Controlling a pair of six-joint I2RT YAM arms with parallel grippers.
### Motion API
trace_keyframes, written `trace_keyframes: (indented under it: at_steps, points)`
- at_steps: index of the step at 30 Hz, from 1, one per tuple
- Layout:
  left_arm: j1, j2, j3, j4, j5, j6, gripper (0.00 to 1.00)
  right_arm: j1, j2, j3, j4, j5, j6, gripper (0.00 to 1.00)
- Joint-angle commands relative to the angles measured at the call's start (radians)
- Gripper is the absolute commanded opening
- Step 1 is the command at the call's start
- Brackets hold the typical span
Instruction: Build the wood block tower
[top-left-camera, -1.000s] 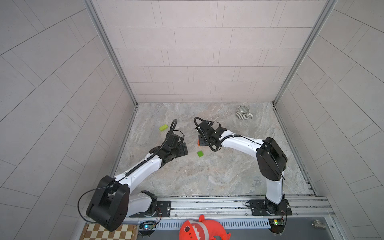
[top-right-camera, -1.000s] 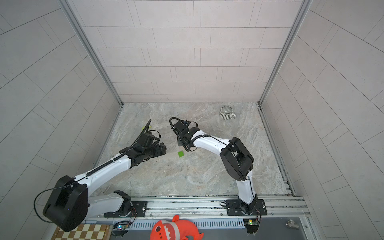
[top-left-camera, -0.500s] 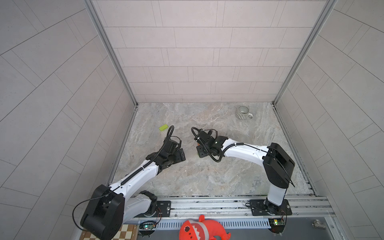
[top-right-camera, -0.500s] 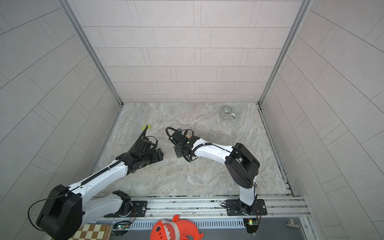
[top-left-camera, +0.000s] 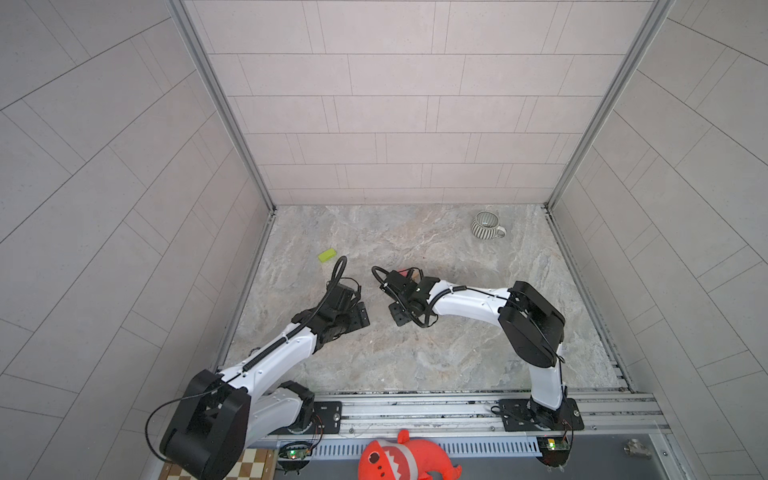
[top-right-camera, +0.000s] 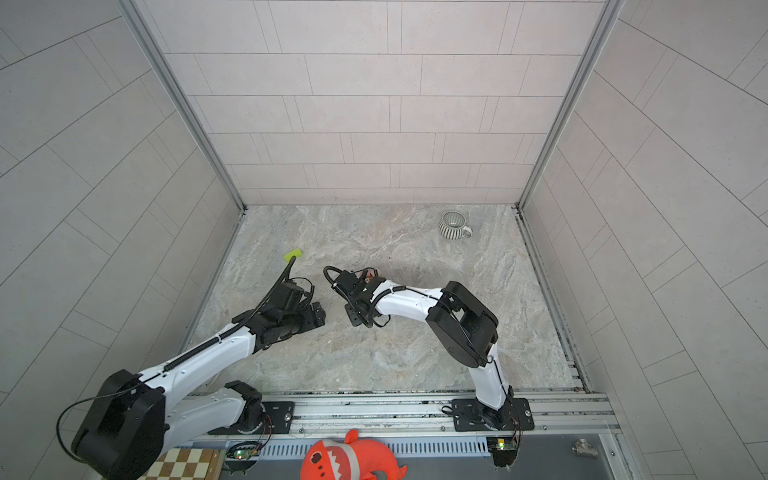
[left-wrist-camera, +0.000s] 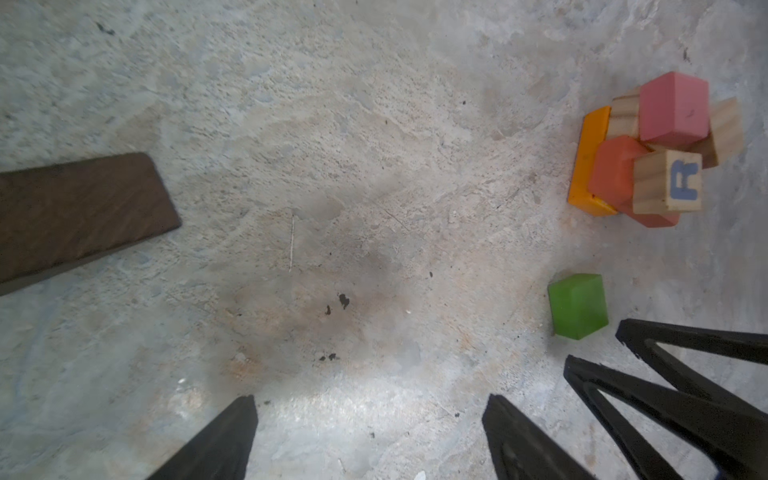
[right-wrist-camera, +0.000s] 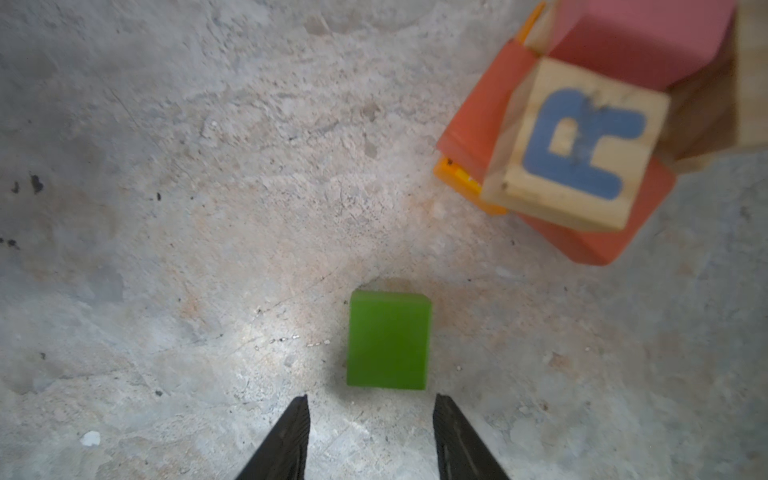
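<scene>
A loose green cube (right-wrist-camera: 388, 338) lies on the stone floor just ahead of my right gripper (right-wrist-camera: 370, 401), whose jaws stand apart with nothing between them. Beside it is the block pile: a lettered R block (right-wrist-camera: 577, 141) on an orange-red block (right-wrist-camera: 478, 116), a pink cube (left-wrist-camera: 673, 108), tan blocks (left-wrist-camera: 725, 129) and a yellow-orange slab (left-wrist-camera: 588, 162). My left gripper (left-wrist-camera: 370, 409) is wide open over bare floor. A dark brown plank (left-wrist-camera: 79, 208) lies off to its side. In both top views the right gripper (top-left-camera: 399, 316) hides the green cube, facing the left gripper (top-left-camera: 359, 311).
A lime-green flat block (top-left-camera: 327, 254) lies near the left wall. The striped mug (top-left-camera: 486, 225) stands at the back right. Tiled walls close three sides, and a metal rail (top-left-camera: 415, 411) runs along the front, with a red plush shark (top-left-camera: 405, 459) beyond it.
The right gripper has swung down over the green cube, which it now hides from above, and its jaws have narrowed. The left arm has drawn back toward the front.
</scene>
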Motion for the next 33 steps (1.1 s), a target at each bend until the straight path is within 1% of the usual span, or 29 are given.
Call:
trace_keyframes:
  at_steps: [1, 8, 13, 16, 18, 19, 21, 26, 33]
  points:
    - [0.004, -0.002, -0.014, 0.019, -0.017, -0.005, 0.91, 0.0, 0.023, 0.026, -0.02, 0.003, -0.01, 0.48]
    - [0.006, 0.019, -0.016, 0.036, -0.018, -0.006, 0.91, -0.004, 0.054, 0.048, -0.024, -0.002, -0.011, 0.39]
    - [0.005, 0.027, -0.017, 0.041, -0.017, -0.005, 0.91, -0.007, 0.058, 0.048, -0.024, 0.002, -0.011, 0.35]
    - [0.006, 0.03, -0.016, 0.043, -0.019, -0.004, 0.91, -0.007, 0.054, 0.049, -0.024, 0.002, -0.008, 0.36]
    - [0.006, 0.028, -0.016, 0.043, -0.018, -0.004, 0.91, -0.007, 0.054, 0.054, -0.024, -0.001, -0.004, 0.44]
    - [0.007, 0.027, -0.014, 0.043, -0.016, -0.005, 0.91, -0.007, 0.054, 0.055, -0.023, -0.003, -0.004, 0.47]
    - [0.006, 0.025, -0.012, 0.04, -0.017, -0.004, 0.91, -0.007, 0.056, 0.057, -0.021, -0.003, 0.0, 0.48]
    - [0.007, 0.019, -0.01, 0.035, -0.021, -0.004, 0.91, -0.007, 0.069, 0.069, -0.019, 0.0, 0.007, 0.46]
    - [0.008, 0.013, -0.01, 0.033, -0.03, -0.003, 0.91, -0.012, 0.082, 0.078, -0.015, -0.007, 0.017, 0.38]
